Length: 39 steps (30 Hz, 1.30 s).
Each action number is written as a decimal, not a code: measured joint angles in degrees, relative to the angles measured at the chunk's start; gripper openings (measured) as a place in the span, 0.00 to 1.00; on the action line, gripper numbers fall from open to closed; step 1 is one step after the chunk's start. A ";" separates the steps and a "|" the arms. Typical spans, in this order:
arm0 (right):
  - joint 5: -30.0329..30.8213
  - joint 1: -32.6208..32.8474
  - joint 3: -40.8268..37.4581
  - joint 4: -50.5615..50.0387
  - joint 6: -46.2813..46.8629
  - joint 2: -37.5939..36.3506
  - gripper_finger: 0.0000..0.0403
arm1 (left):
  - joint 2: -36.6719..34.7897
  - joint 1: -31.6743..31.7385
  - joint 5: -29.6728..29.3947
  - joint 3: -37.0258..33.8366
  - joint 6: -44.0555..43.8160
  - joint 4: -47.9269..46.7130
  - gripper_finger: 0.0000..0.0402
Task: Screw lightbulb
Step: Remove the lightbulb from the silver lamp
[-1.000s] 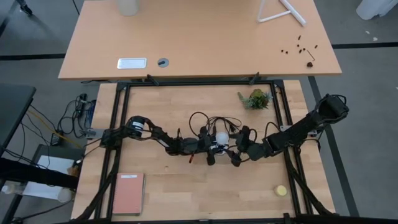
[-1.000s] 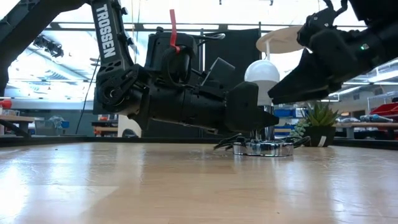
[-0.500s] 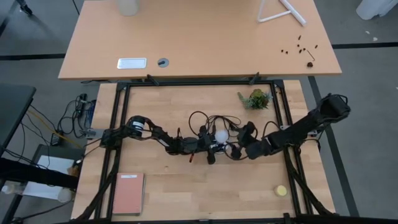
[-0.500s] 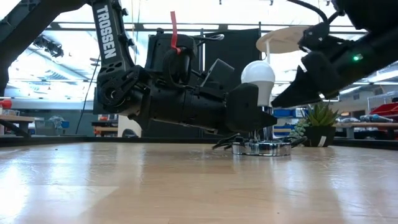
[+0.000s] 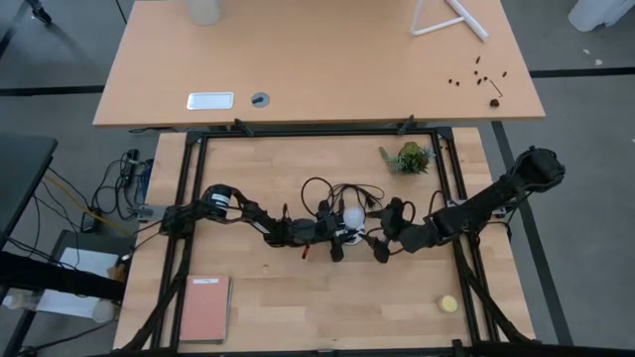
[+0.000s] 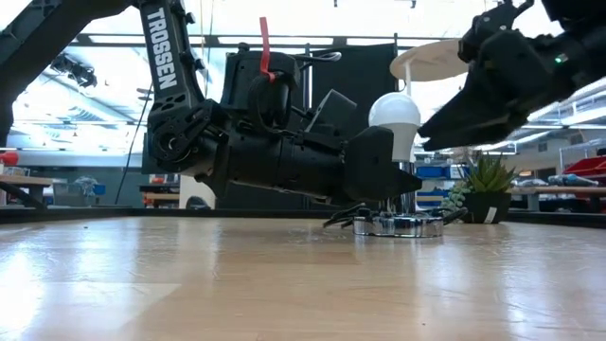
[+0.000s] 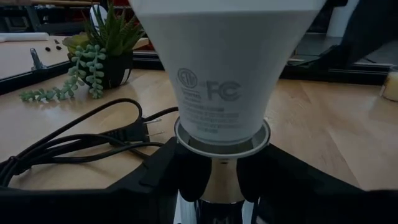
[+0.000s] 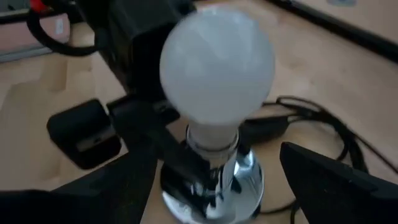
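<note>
Gripping chrome stem under lightbulb point(image 7: 227, 68) with my left gripper point(image 7: 217, 186), fingers point(image 7: 189, 177) closed either side of it. My right gripper point(image 8: 214, 186) spread wide, fingers flanking bulb, not touching. Lightbulb upright in socket on silvery lamp base point(image 6: 400, 225), centre of wooden table point(image 5: 298, 297) in high view. Black cord point(image 7: 74, 140) loops beside base; small potted plant point(image 5: 407, 157) toward upper right.

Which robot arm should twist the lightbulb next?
Probably the right gripper: its open fingers flank the lightbulb. The left gripper is busy clamping the silvery socket stem.
</note>
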 joint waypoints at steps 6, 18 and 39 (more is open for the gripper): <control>-4.71 -4.42 0.01 4.08 -5.64 0.43 0.86 | 0.00 -0.02 -0.02 0.00 -0.40 0.00 0.46; -4.47 -7.44 0.85 10.98 -9.54 8.54 0.86 | -0.02 -0.04 -0.59 0.04 -1.22 -0.04 0.46; 10.01 1.02 0.76 -11.48 9.24 1.05 0.86 | -0.04 0.00 -1.69 0.02 -1.11 -0.05 0.46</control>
